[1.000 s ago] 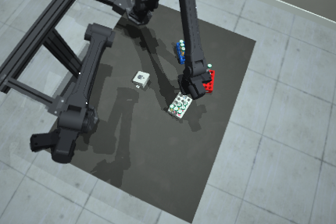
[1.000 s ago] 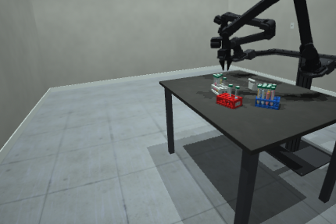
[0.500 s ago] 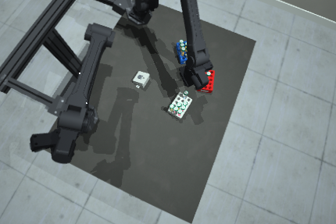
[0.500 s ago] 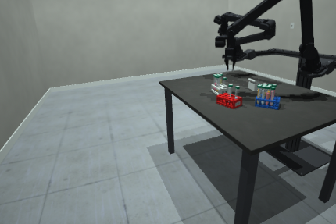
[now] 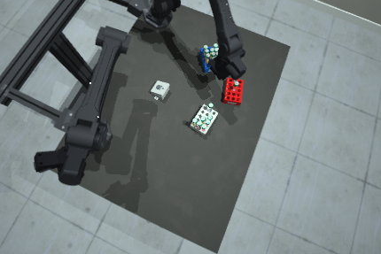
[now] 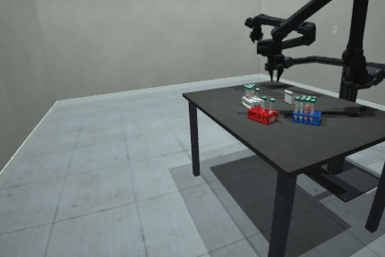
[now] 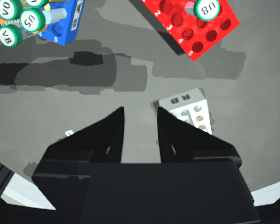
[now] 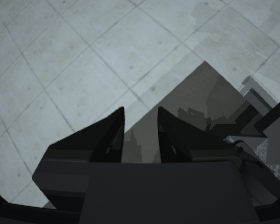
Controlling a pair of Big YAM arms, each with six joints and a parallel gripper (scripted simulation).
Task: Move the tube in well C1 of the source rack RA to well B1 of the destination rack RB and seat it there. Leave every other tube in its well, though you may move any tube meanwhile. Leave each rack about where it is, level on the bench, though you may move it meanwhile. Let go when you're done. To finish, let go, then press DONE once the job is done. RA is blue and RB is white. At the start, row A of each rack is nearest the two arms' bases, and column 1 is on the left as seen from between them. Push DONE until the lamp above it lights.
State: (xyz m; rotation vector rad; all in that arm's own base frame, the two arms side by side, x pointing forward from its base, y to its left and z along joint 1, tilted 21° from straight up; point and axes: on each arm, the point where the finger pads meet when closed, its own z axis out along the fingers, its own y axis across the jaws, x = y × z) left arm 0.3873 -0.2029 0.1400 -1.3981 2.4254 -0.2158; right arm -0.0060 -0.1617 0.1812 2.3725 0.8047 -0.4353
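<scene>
Left of the white rack [image 5: 215, 114] [image 6: 252, 104] [image 7: 182, 100] from above, the right gripper [image 8: 141, 113] is hanging parted, holding nothing. On the rack, a lone green-capped tube [image 5: 210, 105] is standing at the red-rack end; cannot tell if it's the task's tube, or its well. Up-right of the rack, the left gripper [image 6: 275, 80] [image 7: 140, 113] is hovering, released; exterior is showing its fingertips, left wrist the "RB" lettering, unreadable from above.
</scene>
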